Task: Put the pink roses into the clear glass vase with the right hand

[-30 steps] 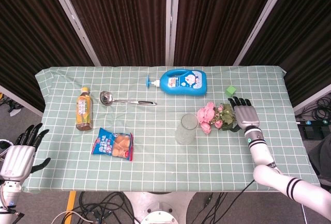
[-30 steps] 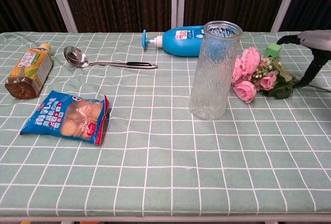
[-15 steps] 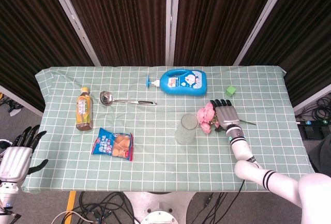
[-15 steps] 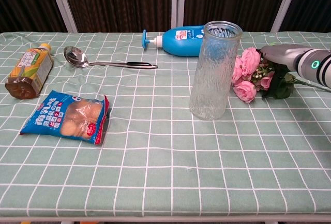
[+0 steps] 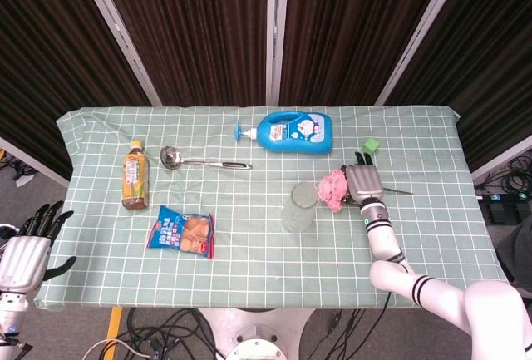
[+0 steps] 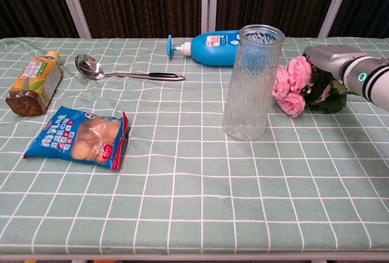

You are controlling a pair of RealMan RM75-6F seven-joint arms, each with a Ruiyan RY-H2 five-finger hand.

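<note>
Right hand (image 5: 362,183) over pink roses (image 6: 290,85), beside vase (image 6: 253,82)

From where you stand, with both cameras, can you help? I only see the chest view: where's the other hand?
Observer: The left hand hangs off the table's left front corner, empty, fingers apart, in the head view only.
Operator: And what's that green bit behind the silver hand?
Observer: From above it's a small green block on the cloth, beyond the right hand and apart from it.
Operator: Is anything inside the tall glass?
Observer: No. Looking down into the clear glass vase, it is empty; the pink roses lie beside it on the cloth, with the right hand laid over their leafy end.
</note>
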